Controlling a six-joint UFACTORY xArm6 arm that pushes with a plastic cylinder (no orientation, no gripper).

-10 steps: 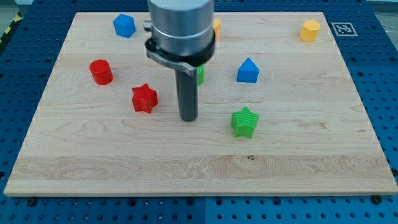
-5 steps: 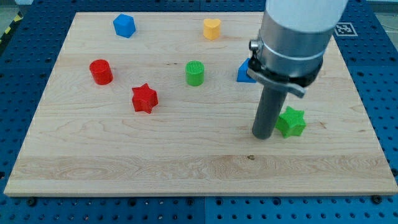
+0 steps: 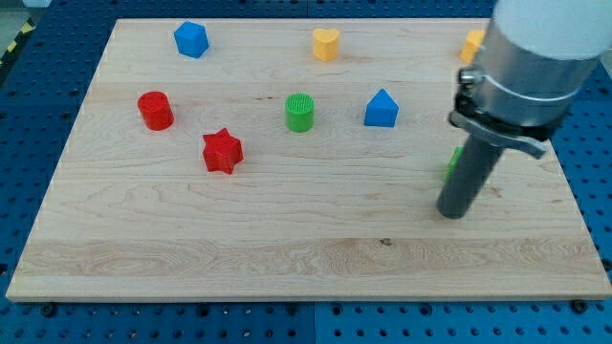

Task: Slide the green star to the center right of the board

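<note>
The green star (image 3: pixel 452 164) is almost wholly hidden behind my rod at the view's right; only a thin green sliver shows at the rod's left edge. My tip (image 3: pixel 453 212) rests on the wooden board (image 3: pixel 287 258) at the centre right, right against the star, just below it. The arm's grey body covers the board's upper right.
A red star (image 3: pixel 222 151), a red cylinder (image 3: pixel 154 110), a green cylinder (image 3: pixel 300 112) and a blue block (image 3: pixel 381 109) lie across the middle. A blue block (image 3: pixel 191 39), a yellow heart (image 3: pixel 327 44) and a partly hidden yellow block (image 3: pixel 472 44) lie near the top edge.
My tip has swept from the board's middle to the right, reaching the green star and pushing it rightward. The star is now mostly hidden behind the rod.
</note>
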